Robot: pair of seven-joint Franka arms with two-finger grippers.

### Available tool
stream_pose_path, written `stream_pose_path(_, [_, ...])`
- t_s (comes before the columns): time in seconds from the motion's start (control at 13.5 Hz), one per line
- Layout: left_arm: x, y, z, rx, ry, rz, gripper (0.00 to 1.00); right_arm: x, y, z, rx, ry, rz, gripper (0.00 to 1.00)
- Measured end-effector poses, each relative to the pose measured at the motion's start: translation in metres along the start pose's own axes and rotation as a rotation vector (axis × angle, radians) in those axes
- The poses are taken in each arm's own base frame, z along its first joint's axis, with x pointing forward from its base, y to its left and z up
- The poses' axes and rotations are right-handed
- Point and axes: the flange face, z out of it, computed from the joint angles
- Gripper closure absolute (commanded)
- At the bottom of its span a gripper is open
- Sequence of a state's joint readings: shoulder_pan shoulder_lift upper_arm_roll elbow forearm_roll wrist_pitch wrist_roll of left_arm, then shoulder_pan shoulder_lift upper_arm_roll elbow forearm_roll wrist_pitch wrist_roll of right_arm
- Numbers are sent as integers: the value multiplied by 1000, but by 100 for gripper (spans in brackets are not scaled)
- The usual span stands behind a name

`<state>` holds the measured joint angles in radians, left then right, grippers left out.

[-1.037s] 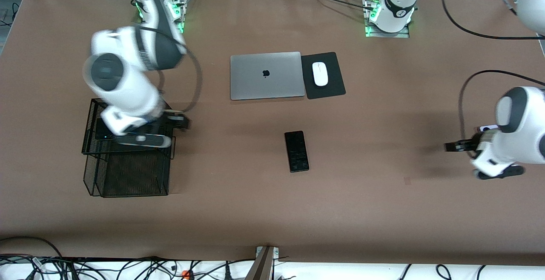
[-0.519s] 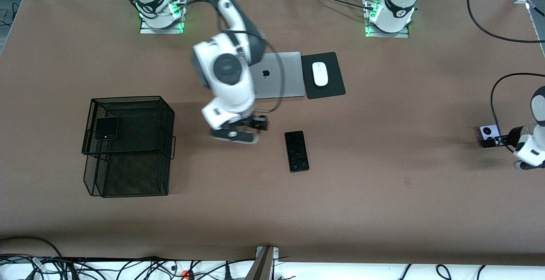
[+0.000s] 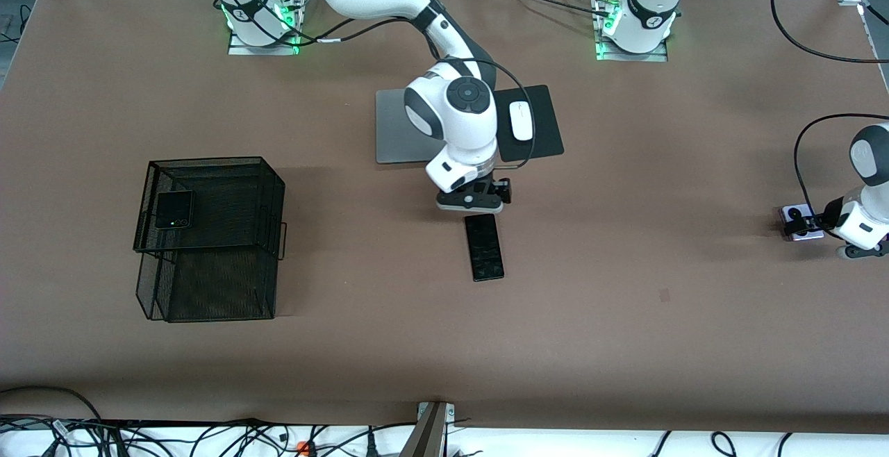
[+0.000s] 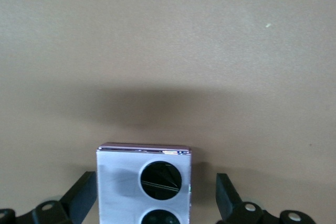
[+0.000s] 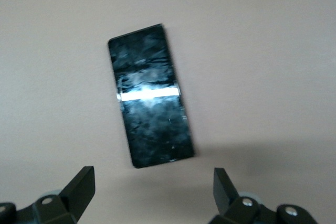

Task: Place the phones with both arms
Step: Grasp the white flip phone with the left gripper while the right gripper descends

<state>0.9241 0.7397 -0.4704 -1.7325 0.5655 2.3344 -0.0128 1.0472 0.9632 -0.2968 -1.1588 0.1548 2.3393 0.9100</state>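
The long black slab phone lies flat mid-table; it also shows in the right wrist view. My right gripper hangs open and empty just above its end toward the laptop. The lavender phone lies at the left arm's end of the table; in the left wrist view its two black circles show. My left gripper is open around it, a gap only on the right side in that view. The small black folded phone rests on top of the black mesh basket.
A grey laptop and a white mouse on a black pad sit farther from the camera than the slab phone, partly hidden by the right arm. Cables run along the table's edges.
My right arm swung from the basket toward mid-table and now hangs over the slab phone's end. My left gripper drew back toward the left arm's end and now straddles the lavender phone.
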Motion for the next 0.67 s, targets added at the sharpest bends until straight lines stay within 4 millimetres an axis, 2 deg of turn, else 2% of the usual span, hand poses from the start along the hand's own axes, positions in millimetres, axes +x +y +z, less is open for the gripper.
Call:
stream_pose_path(0.44, [-2, 0, 5, -4, -8, 4, 0, -3, 3, 38, 6, 136, -108, 0])
stream_pose_path(0.67, [-5, -9, 6, -4, -10, 30, 0, 0, 7, 52, 34, 180, -118, 0])
